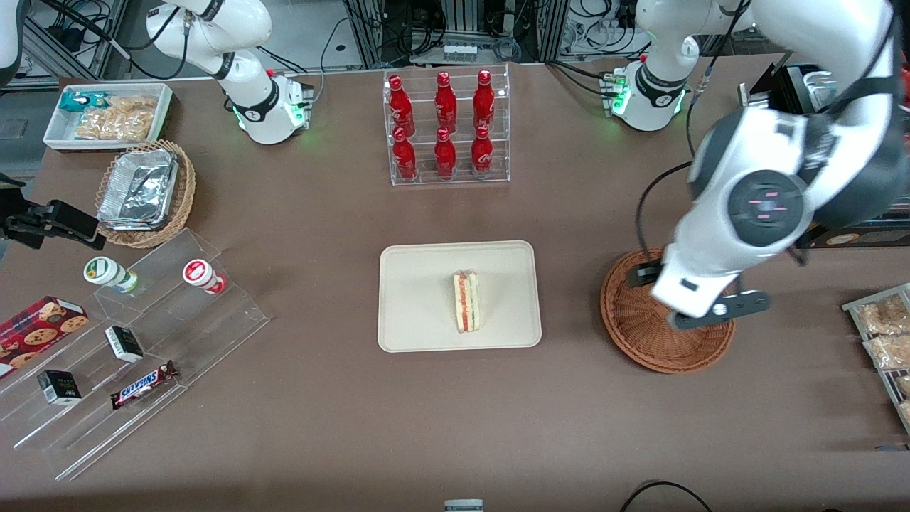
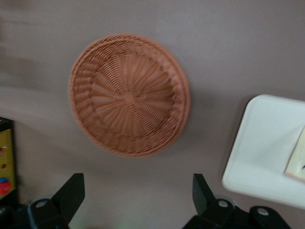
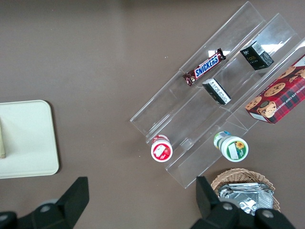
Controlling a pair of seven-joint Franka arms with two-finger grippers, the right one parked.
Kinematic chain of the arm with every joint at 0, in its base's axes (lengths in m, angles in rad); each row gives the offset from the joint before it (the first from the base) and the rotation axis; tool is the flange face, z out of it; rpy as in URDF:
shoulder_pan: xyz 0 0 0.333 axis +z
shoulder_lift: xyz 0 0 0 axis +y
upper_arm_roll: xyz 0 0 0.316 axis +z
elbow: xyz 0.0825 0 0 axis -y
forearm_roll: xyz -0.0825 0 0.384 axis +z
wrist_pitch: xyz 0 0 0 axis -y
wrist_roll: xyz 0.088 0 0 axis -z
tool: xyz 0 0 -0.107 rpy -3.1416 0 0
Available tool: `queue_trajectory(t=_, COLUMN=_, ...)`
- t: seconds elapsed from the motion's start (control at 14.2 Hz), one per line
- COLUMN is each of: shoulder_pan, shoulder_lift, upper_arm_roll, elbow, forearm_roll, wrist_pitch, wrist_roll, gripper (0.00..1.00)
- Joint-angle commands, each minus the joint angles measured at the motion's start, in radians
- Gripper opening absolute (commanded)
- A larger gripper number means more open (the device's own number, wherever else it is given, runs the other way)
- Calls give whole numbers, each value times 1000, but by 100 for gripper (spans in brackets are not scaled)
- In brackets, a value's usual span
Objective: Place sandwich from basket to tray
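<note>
Black fingers of the gripper (image 2: pixel 138 200) stand spread wide apart and hold nothing; it hangs above the basket (image 1: pixel 650 341), touching no wicker. Seen from the wrist, the basket (image 2: pixel 128 95) is bare inside. The sandwich (image 1: pixel 467 301) already lies on the tray (image 1: pixel 419 313), near its middle, toward the parked arm's end of the surface (image 1: pixel 341 427) from the gripper (image 1: pixel 700 313). Its long axis runs from nearer the front camera to farther. Judging by this, the placing looks done, and any coming move would be away from the sandwich.
</note>
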Motion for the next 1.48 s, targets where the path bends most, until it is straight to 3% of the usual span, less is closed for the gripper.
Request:
queue_trajectory(t=0.0, shoulder_pan=70, shoulder_lift=-113, upper_arm_roll=-7, elbow=-59, forearm_roll=-76, wrist_pitch=-41, wrist_roll=98, gripper=100)
queue_trajectory(t=0.14, shoulder_pan=113, shoulder_lift=-178, upper_arm_roll=-6, elbow=-88, forearm_roll=-128, wrist_pitch=-73, wrist_roll=121, gripper=100)
queue_trajectory(t=0.42, shoulder_pan=116, shoulder_lift=-325, upper_arm_roll=31, elbow=-210, forearm_roll=-141, wrist_pitch=-56, wrist_roll=198, gripper=100)
queue_trajectory(t=0.71, shoulder_pan=110, shoulder_lift=-341, upper_arm_roll=80, elbow=-211, forearm_roll=-158, wrist_pitch=-47, wrist_roll=225, gripper=100)
queue_trajectory(t=1.41, shoulder_pan=124, shoulder_lift=-368, upper_arm_roll=82, elbow=-202, forearm_roll=-155, wrist_pitch=-47, wrist_roll=337, gripper=100)
